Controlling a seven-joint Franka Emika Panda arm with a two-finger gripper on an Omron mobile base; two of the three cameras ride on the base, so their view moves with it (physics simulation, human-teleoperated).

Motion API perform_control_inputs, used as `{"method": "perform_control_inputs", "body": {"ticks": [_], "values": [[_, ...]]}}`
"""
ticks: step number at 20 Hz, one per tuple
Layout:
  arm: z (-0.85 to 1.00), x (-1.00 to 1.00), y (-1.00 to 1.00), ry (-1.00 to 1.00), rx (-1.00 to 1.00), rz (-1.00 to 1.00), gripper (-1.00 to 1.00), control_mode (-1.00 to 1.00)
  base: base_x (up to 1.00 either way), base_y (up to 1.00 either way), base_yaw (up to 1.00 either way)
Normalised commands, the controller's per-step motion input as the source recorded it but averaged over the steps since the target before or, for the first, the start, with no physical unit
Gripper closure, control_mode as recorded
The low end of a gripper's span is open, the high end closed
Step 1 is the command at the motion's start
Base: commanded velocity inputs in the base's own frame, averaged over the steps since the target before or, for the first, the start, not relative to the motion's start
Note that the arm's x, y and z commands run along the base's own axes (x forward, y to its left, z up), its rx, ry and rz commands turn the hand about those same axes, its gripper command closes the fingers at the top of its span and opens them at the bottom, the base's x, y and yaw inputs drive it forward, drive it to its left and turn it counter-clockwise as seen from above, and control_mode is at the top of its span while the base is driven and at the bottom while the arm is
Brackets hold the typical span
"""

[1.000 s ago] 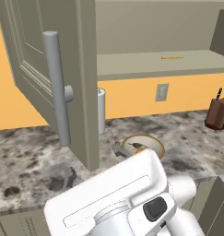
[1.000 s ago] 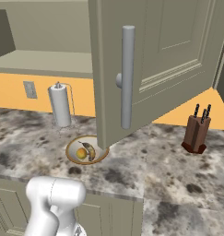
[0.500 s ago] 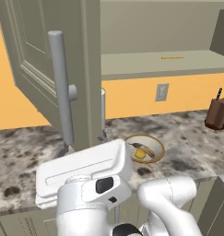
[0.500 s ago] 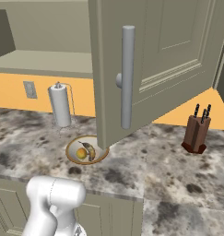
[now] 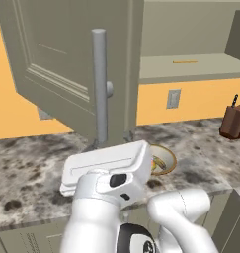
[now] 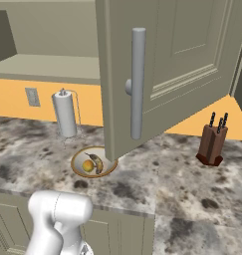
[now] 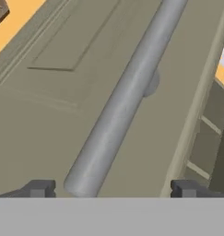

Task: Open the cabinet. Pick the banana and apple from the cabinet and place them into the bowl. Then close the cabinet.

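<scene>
My gripper [image 7: 111,190] is spread wide, holding nothing, its tips either side of the lower end of the handle [image 7: 127,94] on the open cabinet [image 5: 67,59] door. The banana [image 6: 96,162] and apple [image 6: 88,166] already lie in the bowl [image 6: 78,155] on the counter [image 6: 182,199], near the door's lower edge, so closing is what's left. The risk, as I judge it: the bar sits left of centre between my tips, so a push could glance off it. A skewed shove might leave the door ajar, or my arm [image 5: 106,197] could nudge the bowl.
</scene>
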Motion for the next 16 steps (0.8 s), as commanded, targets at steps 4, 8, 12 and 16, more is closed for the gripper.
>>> {"method": "perform_control_inputs", "body": {"ticks": [4, 8, 12, 16], "values": [[-0.32, 1.0, -0.7, -0.02, 0.0, -0.19, -1.0, -1.0, 0.0, 0.0, 0.0], [-0.28, 1.0, -0.71, -0.02, 0.0, -0.16, -1.0, -1.0, 0.0, 0.0, 0.0], [-0.39, 1.0, -0.61, 0.0, 0.0, -0.1, -1.0, -1.0, 0.0, 0.0, 0.0], [-0.33, 1.0, -0.64, 0.0, 0.03, -0.1, -1.0, -1.0, 0.0, 0.0, 0.0]]}}
